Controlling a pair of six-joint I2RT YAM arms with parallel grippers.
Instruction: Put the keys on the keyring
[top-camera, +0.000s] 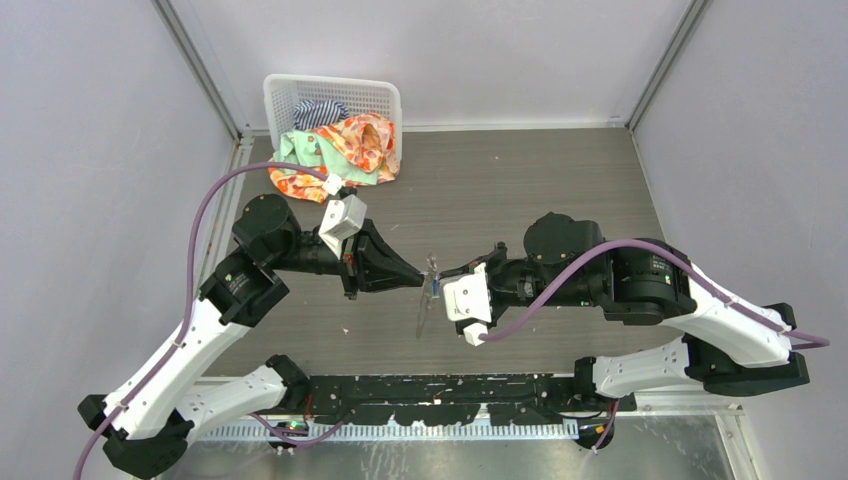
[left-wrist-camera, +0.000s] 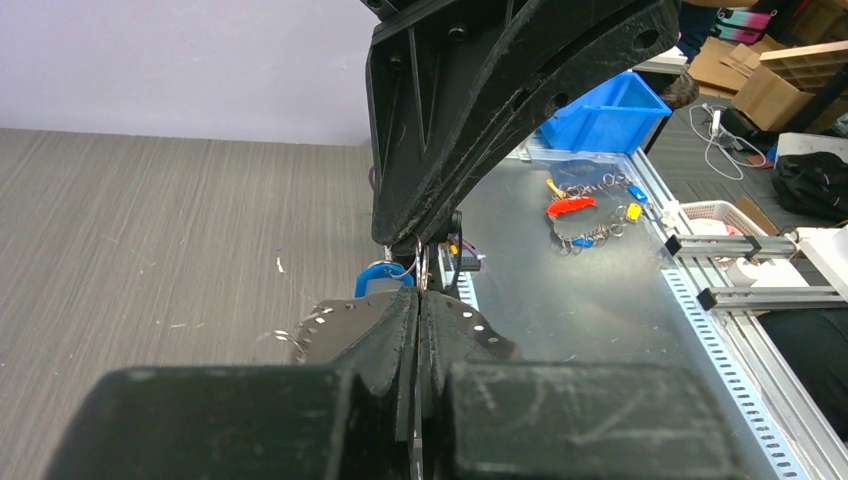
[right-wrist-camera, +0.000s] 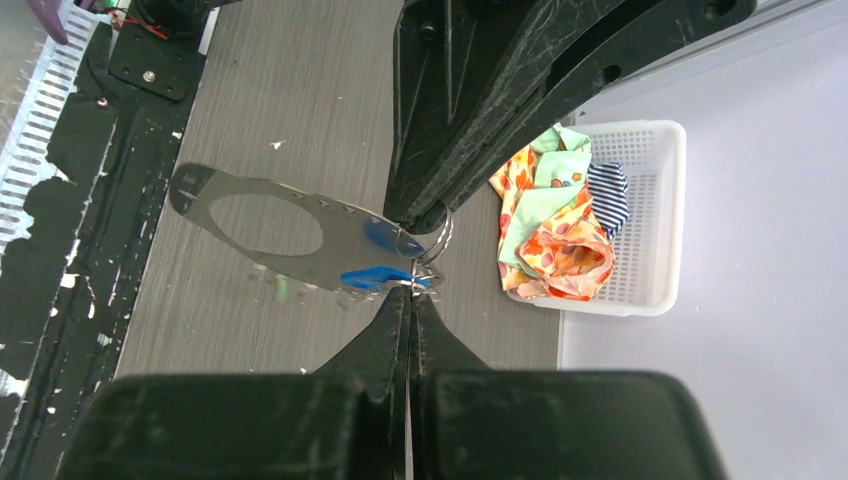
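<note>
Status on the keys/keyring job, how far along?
Done: keyring and blue key are off the table, hanging together. In hand: left end effector and right end effector both shut, tips meeting where key joins ring; what each pinches is unclear. To do: confirming blue is threaded, then the green key, which I can't make out.

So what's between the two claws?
A small wire ring with a blue key and a silvery plate on it, clearest in the right wrist view.
</note>
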